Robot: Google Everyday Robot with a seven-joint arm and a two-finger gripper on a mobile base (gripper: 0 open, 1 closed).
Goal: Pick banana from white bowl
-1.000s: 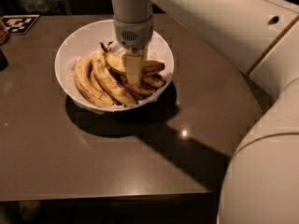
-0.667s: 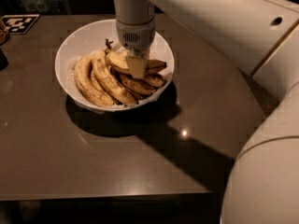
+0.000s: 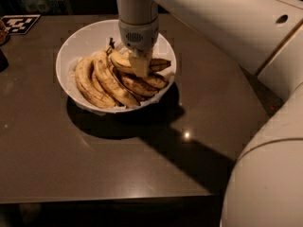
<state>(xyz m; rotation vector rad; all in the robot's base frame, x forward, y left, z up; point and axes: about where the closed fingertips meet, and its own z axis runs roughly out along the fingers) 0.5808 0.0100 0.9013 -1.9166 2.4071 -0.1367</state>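
Note:
The white bowl [image 3: 81,38] stands on the dark table at the upper left of the camera view and holds several brown-speckled yellow bananas. My gripper [image 3: 140,66] reaches straight down into the bowl's right half. It is shut on the banana [image 3: 120,60], which lies across the top of the pile with its dark stem [image 3: 111,43] pointing up and left and sits slightly raised over the others. I cannot see a blue sticker on it. The other bananas [image 3: 105,83] lie curved in the bowl's left and front.
The brown table [image 3: 94,164] has its front edge near the bottom of the view. A black-and-white marker tile [image 3: 19,23] lies at the far left corner. A dark object [image 3: 2,60] sits at the left edge. My white arm [image 3: 265,164] fills the right side.
My gripper has closed on the banana, which is still in the pile. The other bananas and the bowl have stayed put.

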